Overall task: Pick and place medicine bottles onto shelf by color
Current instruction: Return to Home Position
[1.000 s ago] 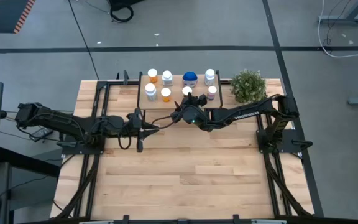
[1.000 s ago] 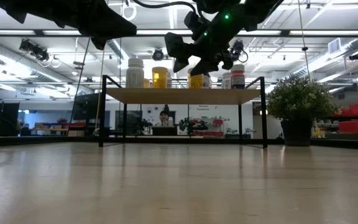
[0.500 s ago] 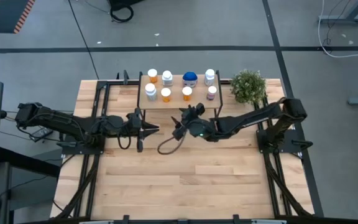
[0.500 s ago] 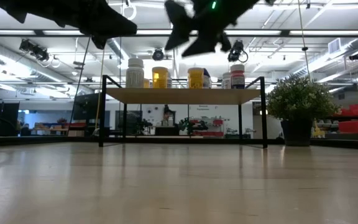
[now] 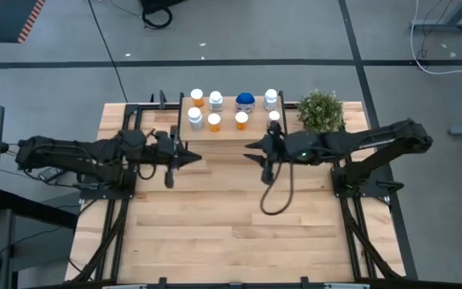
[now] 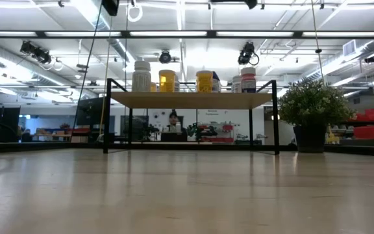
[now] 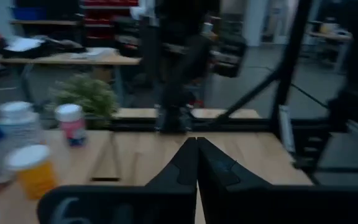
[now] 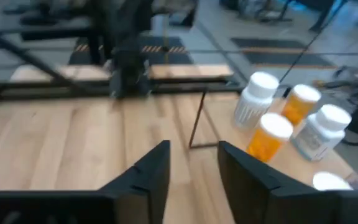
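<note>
The shelf (image 5: 228, 130) stands at the 12 o'clock edge of the worktop (image 5: 215, 225). All eight pill bottles (image 6: 167, 80) are upright on its board, in two rows of four.

The far row, read from 9 o'clock to 3 o'clock:
- an orange bottle (image 5: 196, 98) with a white cap
- a white bottle (image 5: 215, 101)
- the wide blue-topped bottle (image 5: 245, 101)
- another white bottle (image 5: 270, 99)

The near row, read the same way:
- a white bottle (image 5: 193, 119)
- an orange bottle (image 5: 213, 121)
- a further orange bottle (image 5: 241, 120)
- the pinkish bottle (image 5: 274, 117), partly behind the right arm in the high view

A potted plant (image 5: 321, 111) sits just beside the shelf at its 3 o'clock end.

The left tool (image 5: 189, 158) hangs clear of the worktop at about 7 o'clock from the shelf and points toward 3 o'clock. Its wrist view shows the two fingers (image 7: 182, 163) pressed together with nothing between them, so it is closed and empty.

The right tool (image 5: 253, 148) hangs at about 5 o'clock from the shelf and points toward 9 o'clock. Its wrist view shows the fingers (image 8: 154, 168) standing apart with bare worktop in the gap, so it is open and carries nothing.

The two tools face each other across the near side of the shelf without touching. A dark cable (image 5: 283, 189) hangs from the right arm and loops toward 6 o'clock.
</note>
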{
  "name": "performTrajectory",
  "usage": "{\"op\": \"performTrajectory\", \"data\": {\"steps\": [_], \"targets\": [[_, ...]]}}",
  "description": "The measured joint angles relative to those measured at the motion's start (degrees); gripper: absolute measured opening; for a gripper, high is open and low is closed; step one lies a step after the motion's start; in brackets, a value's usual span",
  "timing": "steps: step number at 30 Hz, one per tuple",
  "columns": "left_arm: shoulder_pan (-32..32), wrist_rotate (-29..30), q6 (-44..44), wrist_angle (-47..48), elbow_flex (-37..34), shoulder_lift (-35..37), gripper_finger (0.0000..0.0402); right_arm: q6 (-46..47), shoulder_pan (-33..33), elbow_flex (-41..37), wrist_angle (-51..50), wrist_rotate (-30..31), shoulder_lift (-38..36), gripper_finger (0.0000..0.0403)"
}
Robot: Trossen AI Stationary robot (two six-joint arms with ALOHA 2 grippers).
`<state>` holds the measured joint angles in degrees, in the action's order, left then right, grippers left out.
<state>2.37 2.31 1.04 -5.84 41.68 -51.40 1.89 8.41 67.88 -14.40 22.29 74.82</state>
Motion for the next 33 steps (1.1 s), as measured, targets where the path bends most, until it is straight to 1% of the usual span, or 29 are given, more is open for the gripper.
{"op": "performTrajectory", "data": {"steps": [2,4,7,10,13,16,19,21,24,28,30,33], "targets": [[-2.42,-0.3,0.02,2.39,0.23,1.67,0.0005,-0.07,-0.01,0.0,-2.51,-1.2,-1.86,0.0116],[-5.16,-0.96,0.22,3.01,-1.28,3.62,0.0006,-0.58,-0.03,-0.5,-3.81,-3.6,-3.69,0.0094],[-9.93,-5.35,3.55,2.34,-7.24,8.19,0.0003,-0.62,-0.03,-3.93,-3.86,-7.92,-7.43,0.0067],[-13.62,-10.9,6.37,-1.87,-14.29,13.69,0.0004,1.1,-0.43,-11.71,-1.43,-8.3,-12.75,0.0048],[-14.88,-12.31,9.14,-6.43,-20.22,18.23,0.0003,4.03,-1.78,-23.6,7.22,-7.99,-19.18,0.004],[-14.65,-12.48,9.67,-8.18,-23.97,21.88,0.0003,5.41,-3.27,-35.02,19.41,-7.79,-25.51,0.0039],[-13.6,-12.57,10.39,-8.45,-27.2,24.55,0.0005,5.2,-4.88,-43.6,28.36,-7.78,-30.13,0.0039],[-12.96,-12.57,10.7,-9.01,-29.46,26.03,0.0003,5.25,-5.86,-47.63,31.8,-7.79,-32.44,0.0039],[-12.64,-12.55,11.93,-12.91,-32.98,28.48,0.0003,5.63,-6.57,-53.42,38.59,-8.59,-34.39,0.0039],[-12.63,-12.53,13.35,-18.58,-38.36,30.46,0.0006,5.89,-6.68,-60.13,49.6,-9.56,-34.46,0.0039],[-12.63,-12.53,13.38,-21.11,-40.36,31.23,0.0004,6.32,-6.78,-62.78,52.71,-9.86,-34.47,0.0039],[-12.65,-12.62,12.98,-20.6,-41.17,31.61,0.0003,6.7,-6.81,-65.95,56.64,-10.87,-34.43,0.0039]]}}
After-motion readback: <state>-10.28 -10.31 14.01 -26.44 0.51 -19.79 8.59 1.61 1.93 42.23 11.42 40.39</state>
